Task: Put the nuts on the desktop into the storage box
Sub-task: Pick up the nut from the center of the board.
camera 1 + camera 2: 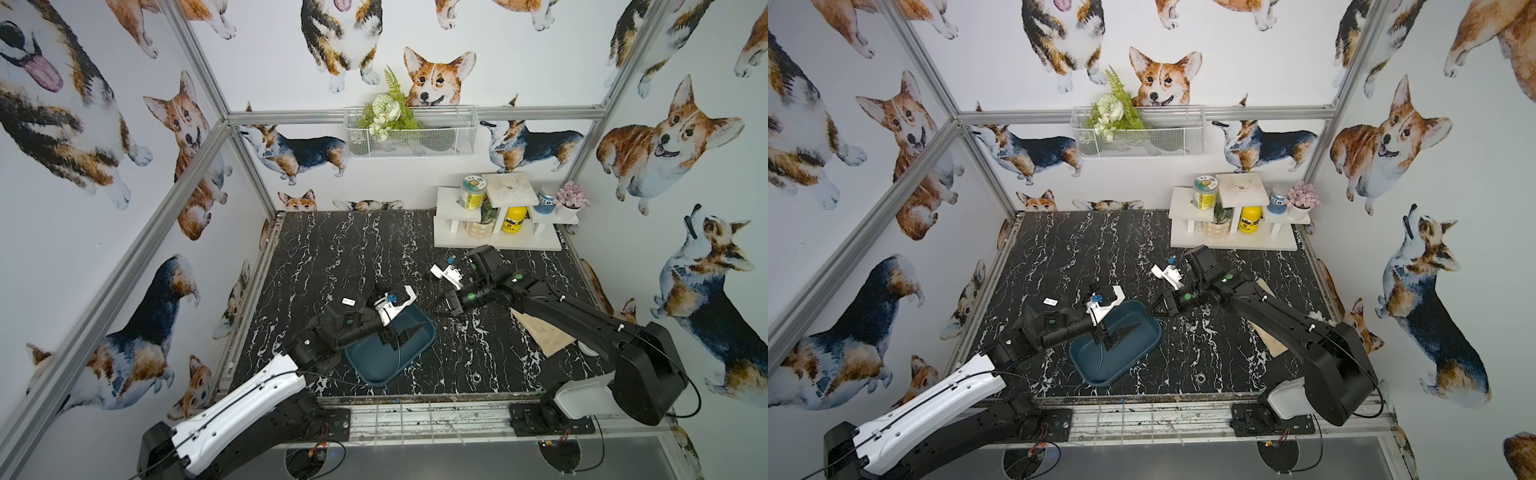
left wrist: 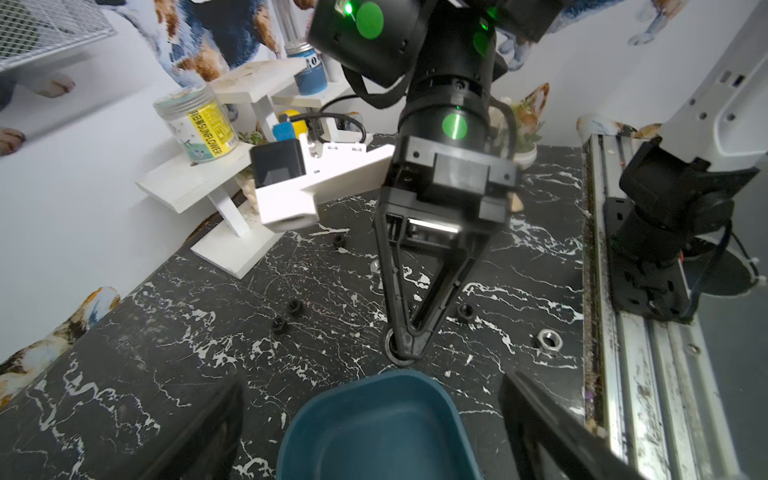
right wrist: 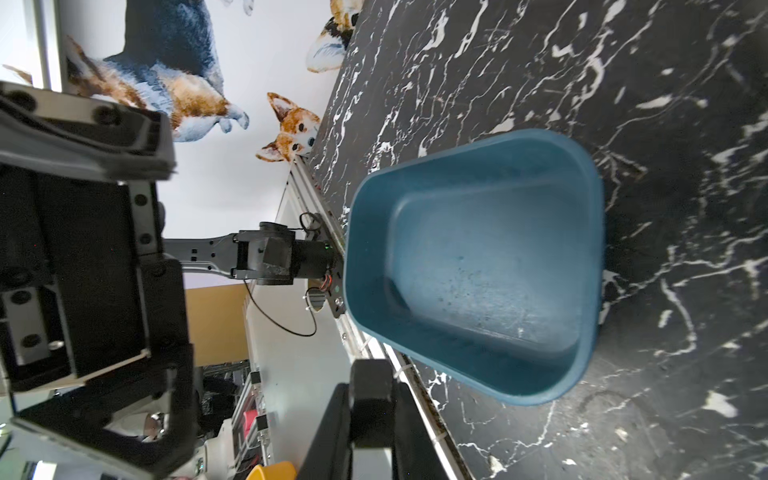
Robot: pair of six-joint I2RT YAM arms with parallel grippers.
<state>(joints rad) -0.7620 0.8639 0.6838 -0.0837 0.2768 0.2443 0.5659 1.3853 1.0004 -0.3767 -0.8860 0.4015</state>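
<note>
Yellow jar label (image 2: 206,129) reading "SUNFLOWER", white shelf (image 2: 183,183)

Back corner: a white stepped shelf (image 1: 498,216) sits against the corgi wallpaper (image 1: 673,137). On its left step, a jar with a yellow label (image 1: 472,193); under its top step, a yellow bottle (image 1: 514,219) beside a small potted plant (image 1: 484,222). On its right step, a blue-lidded jar (image 1: 545,200) and a pink-flowered pot (image 1: 571,201). Above the shelf, a white wire basket (image 1: 415,133) holds green-and-white flowers (image 1: 384,110).
</note>
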